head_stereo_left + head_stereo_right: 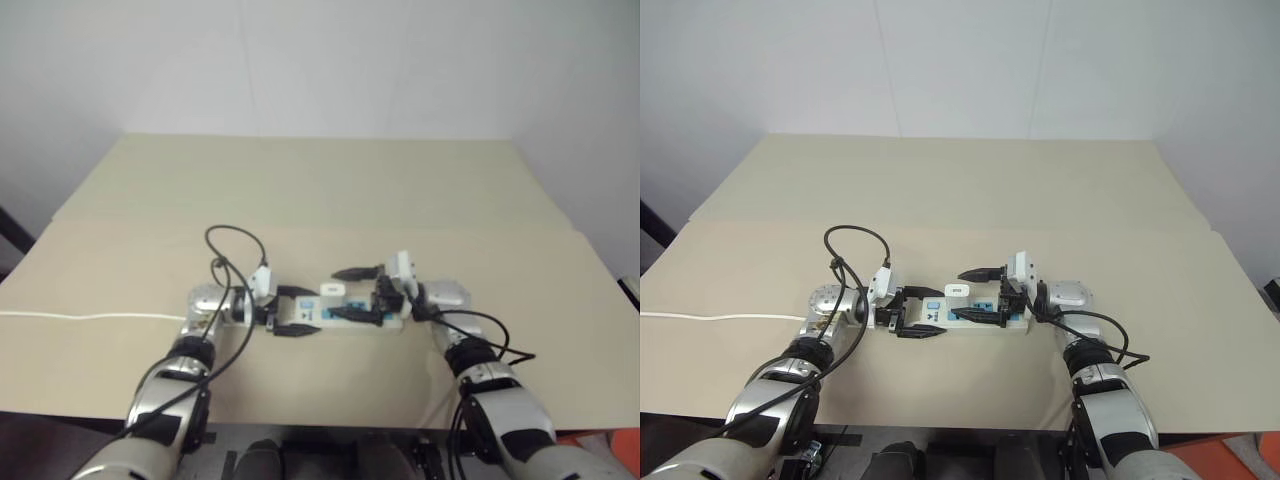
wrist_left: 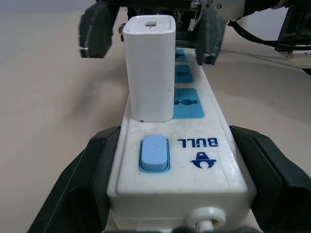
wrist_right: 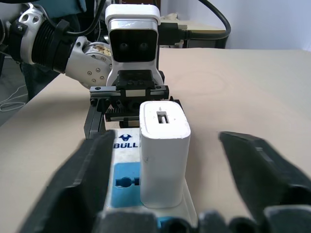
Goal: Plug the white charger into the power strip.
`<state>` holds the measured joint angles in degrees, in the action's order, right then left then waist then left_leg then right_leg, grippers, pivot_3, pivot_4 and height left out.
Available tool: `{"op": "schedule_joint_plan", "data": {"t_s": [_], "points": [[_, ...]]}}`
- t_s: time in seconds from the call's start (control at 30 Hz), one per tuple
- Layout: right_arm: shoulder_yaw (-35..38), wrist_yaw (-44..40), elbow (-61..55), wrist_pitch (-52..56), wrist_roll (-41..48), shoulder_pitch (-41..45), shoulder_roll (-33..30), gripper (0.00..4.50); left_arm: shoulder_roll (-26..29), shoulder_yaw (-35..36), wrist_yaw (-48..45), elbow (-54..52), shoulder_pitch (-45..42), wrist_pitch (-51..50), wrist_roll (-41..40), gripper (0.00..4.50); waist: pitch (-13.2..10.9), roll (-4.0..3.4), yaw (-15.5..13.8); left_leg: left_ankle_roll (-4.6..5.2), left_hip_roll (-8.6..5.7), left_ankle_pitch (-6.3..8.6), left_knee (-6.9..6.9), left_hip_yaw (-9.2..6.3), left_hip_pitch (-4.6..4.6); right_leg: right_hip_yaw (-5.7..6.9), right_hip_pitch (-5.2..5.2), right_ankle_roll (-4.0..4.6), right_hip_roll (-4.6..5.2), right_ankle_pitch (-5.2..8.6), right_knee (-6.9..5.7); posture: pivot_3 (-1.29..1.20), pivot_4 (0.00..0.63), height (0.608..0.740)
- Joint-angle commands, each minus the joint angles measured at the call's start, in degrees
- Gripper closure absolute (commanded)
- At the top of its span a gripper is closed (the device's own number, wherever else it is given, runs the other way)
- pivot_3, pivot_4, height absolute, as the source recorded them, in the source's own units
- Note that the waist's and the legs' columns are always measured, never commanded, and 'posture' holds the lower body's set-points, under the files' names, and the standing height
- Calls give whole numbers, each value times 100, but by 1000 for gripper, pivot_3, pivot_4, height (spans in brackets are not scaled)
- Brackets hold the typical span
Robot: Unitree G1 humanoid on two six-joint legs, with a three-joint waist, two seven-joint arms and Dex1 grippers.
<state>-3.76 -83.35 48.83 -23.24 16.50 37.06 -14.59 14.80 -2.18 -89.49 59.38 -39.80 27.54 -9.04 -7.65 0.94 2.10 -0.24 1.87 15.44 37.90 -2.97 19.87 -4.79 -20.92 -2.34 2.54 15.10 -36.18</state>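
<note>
1. Your charger (image 2: 149,68) stands upright in the strip's (image 2: 214,160) left socket, apparently fully seated.
2. Your left gripper (image 2: 170,170) pinches the strip's left end; your right gripper (image 3: 165,160) is spread around the charger, not touching.
3. Retreat straight: a sideways drift could clip and loosen the charger.

The brand name "BULL" is printed in dark blue capitals on the white top face of the power strip (image 2: 194,145), beside the blue switch (image 2: 154,153), with a small bull-head emblem beside it. No other text can be read.
</note>
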Motion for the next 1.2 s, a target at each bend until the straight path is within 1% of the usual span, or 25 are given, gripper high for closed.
{"op": "schedule_joint_plan", "data": {"t_s": [0.03, 0.17, 0.3, 0.37, 0.43, 0.53, 0.63, 0.67, 0.73, 0.77, 0.8, 0.87, 0.9, 1.0, 1.1, 1.2], "points": [[-104, -171, 206, 44, -215, -332, -150, 47, -180, -220, -185, -20, 100, -15, 97, 1232, 0, 0, -24, 0, 0, 0, -1, 0, 2, 0, 0, 0, 1, 0, 3, 0, 150, 740], [-91, -176, 30, -19, -201, -384, -202, 47, -231, -176, -15, -91, 59, -456, 49, 1232, 0, 0, -59, 0, -1, 0, -3, 0, 10, 0, -1, -1, 2, 0, 11, 0, 150, 740], [-54, -103, -277, 37, -138, -441, -250, 47, -235, -194, -77, -150, 79, -314, 76, 1232, 0, 0, -108, -1, -1, 0, -3, 0, 22, 0, -10, -2, 2, 1, 13, 0, 150, 740], [-7, -48, -373, -15, -107, -455, -265, 0, -283, -113, -139, -205, 102, -306, -52, 499, -1, -1, -116, -1, -1, 0, -3, 0, 30, 1, -16, -2, 2, 1, 13, 0, 150, 740], [28, -26, -451, -24, -83, -451, -296, 0, -310, -66, -233, -282, 107, -329, -173, 15, -1, -1, -124, -1, -2, 0, -3, 0, 33, 1, -19, -1, 2, 1, 13, 0, 150, 740], [107, -13, -612, 8, -2, -429, -366, 0, -154, -304, -301, -652, 200, -438, -384, 15, -4, -1, -123, -1, -2, 0, -3, 0, 34, 0, -19, -1, 2, 1, 13, 0, 150, 740], [230, -36, -931, 78, 143, -456, -539, 0, 57, -225, -301, -1376, 380, -560, -710, 15, -25, -1, -109, -1, 0, 0, -6, 0, 43, -1, -32, -1, 1, 1, 12, 0, 150, 740], [285, -27, -1045, 117, 194, -478, -607, 0, 214, -257, -301, -1705, 457, -734, -875, 15, -35, -3, -102, -1, 1, 0, -8, -1, 48, -1, -38, -1, 1, 0, 12, 0, 150, 740], [478, -46, -1380, 206, 328, -586, -910, 0, 797, -274, -301, -2571, 691, -1180, -1286, 15, -58, -7, -68, -1, 2, 0, -10, -1, 63, -2, -53, 1, 1, 0, 12, 0, 150, 740], [585, -47, -1524, 241, 394, -645, -1095, 0, 1113, -259, -301, -2914, 794, -1434, -1478, 15, -58, -7, -53, -1, 4, 0, -10, -3, 94, -3, -88, 3, 0, -2, 6, 0, 150, 740], [644, -44, -1618, 270, 444, -688, -1222, 0, 1314, -248, -301, -3136, 862, -1611, -1598, 15, -62, -10, -42, -2, 4, -2, -9, -3, 120, -5, -122, 5, 0, -3, -2, 0, 150, 740], [806, -71, -1786, 345, 482, -784, -1672, 0, 1877, -160, -301, -3441, 1028, -1840, -1885, 15, -79, -33, -31, -3, 6, -3, -10, -4, 130, -5, -136, 7, 1, -4, -4, 0, 150, 740], [862, -79, -1834, 377, 479, -817, -1856, 0, 2084, -117, -301, -3527, 1092, -1885, -1978, 15, -91, -45, -24, -3, 4, -3, -12, -2, 130, -5, -135, 7, 4, -4, 2, 0, 150, 740], [1030, -195, -1938, 476, 314, -900, -2734, 0, 2952, 23, -301, -3474, 1337, -1600, -1972, 15, -127, -60, 9, -3, 0, -3, -14, 3, 128, -9, -131, 6, 8, -4, 10, 0, 150, 740], [1117, -326, -2069, 598, 320, -990, -3415, 0, 3411, 258, -301, -3329, 1512, -1357, -1894, 15, -141, -60, 11, -3, 3, -3, -17, 4, 128, -8, -134, 8, 5, -2, 11, 0, 150, 740], [1258, -527, -2275, 722, 498, -1139, -3899, 0, 3633, 527, -301, -3231, 1658, -1217, -1840, 15, -142, -59, 10, -3, 4, -3, -19, 5, 126, -6, -133, 10, 5, -1, 13, 0, 150, 740]]}}
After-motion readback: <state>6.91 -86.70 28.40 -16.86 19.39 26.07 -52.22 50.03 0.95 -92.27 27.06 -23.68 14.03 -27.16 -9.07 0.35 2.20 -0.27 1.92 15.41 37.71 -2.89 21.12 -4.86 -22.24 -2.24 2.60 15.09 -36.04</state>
